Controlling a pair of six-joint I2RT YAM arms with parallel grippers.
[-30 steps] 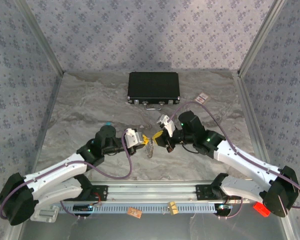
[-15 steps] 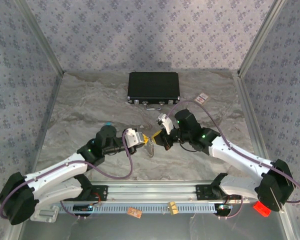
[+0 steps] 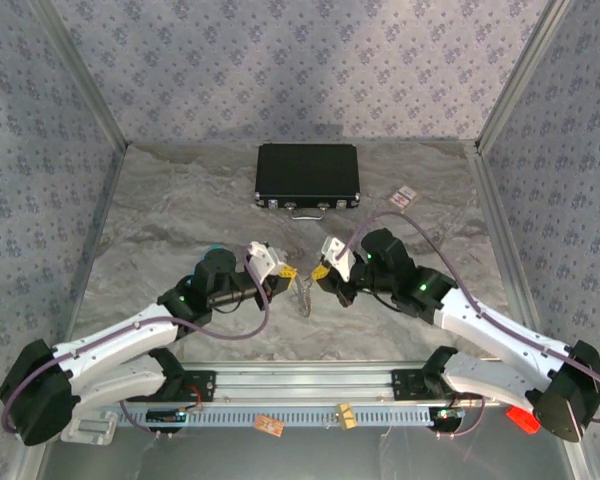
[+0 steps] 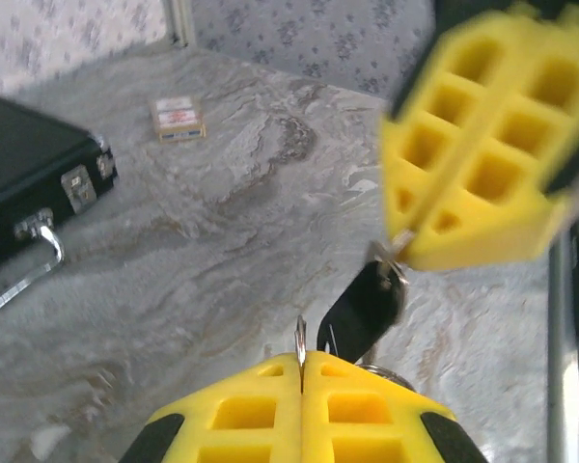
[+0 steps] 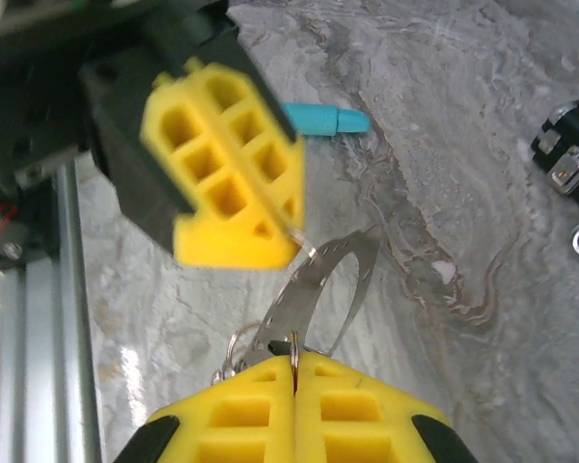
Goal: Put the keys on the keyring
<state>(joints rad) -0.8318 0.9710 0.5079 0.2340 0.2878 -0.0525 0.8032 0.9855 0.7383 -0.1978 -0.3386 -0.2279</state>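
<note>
Both arms meet mid-worktop (image 3: 170,200), just ahead of the base rail (image 3: 310,383). Patterned walls (image 3: 300,70) close in the back and both sides. Open marble lies left and right of the arms. A black case (image 3: 307,176) sits near the back wall with a small card (image 3: 405,196) to its right, both well apart from the hands. Left hand (image 3: 286,271): pads (image 4: 261,410) pressed flat together, a thin metal edge of the keyring (image 3: 302,294) pinched between them. Right hand (image 3: 320,272): also clamped tight, its tips nipping the metallic end of the key (image 4: 362,311), whose black body hangs down toward the left hand. The silvery loop hangs in the gap between the two hands; I cannot tell whether its lower end touches the marble. Against a second ago: the yellow tips, then all but touching, now stand slightly apart; the left wrist has rolled, its pale block now uppermost; the right forearm lies lower, toward the rail. Case and card unmoved. Hard to read: from above the key is too small to pick out, and whether it is threaded onto the loop I cannot tell. The left wrist camera blurs the right hand and cuts the case at the frame edge. A turquoise stick (image 5: 323,120) is half hidden behind the left hand.
</note>
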